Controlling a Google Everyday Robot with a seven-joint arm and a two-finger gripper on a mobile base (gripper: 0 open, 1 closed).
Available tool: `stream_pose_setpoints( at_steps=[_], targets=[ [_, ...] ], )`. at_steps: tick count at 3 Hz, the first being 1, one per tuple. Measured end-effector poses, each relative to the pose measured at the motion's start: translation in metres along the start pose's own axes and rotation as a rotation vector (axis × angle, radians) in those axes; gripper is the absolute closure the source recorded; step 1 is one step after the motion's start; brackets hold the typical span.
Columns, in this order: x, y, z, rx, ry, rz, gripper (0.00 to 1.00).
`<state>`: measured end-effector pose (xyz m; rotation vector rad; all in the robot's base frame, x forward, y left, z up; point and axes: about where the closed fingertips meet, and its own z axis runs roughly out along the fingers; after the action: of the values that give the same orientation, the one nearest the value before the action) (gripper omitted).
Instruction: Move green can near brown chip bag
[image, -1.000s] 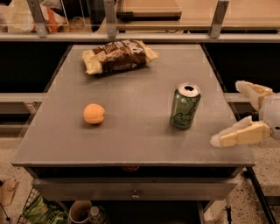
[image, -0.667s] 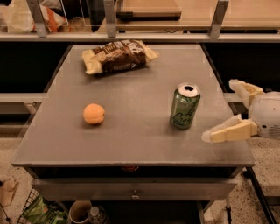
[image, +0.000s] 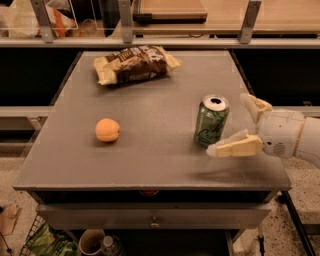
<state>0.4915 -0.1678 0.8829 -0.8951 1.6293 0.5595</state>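
The green can (image: 211, 120) stands upright on the right half of the grey table (image: 150, 160), its silver top open. The brown chip bag (image: 136, 64) lies flat at the far middle of the table, well apart from the can. My gripper (image: 231, 125) comes in from the right at can height, just to the right of the can. It is open: one cream finger (image: 235, 147) reaches past the can's near lower side, the other (image: 256, 107) stands off behind and to the right. Neither finger clearly touches the can.
A round orange fruit (image: 107, 130) lies on the left half of the table. A rail with metal posts (image: 125, 22) runs behind the far edge. The table's right edge (image: 260, 115) lies under my wrist. A drawer front (image: 150, 217) is below the near edge.
My gripper has moved left toward the can; its near finger now reaches beside the can's base. The can, bag and fruit have not moved.
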Motion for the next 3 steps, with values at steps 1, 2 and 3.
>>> stream_pose_setpoints(
  at_steps=[1,2,3],
  targets=[
    [0.001,0.006,0.023,-0.039,-0.035,0.007,0.0],
    [-0.004,0.01,0.038,-0.067,-0.061,-0.001,0.18],
    [-0.006,0.011,0.045,-0.081,-0.077,-0.017,0.41]
  ],
)
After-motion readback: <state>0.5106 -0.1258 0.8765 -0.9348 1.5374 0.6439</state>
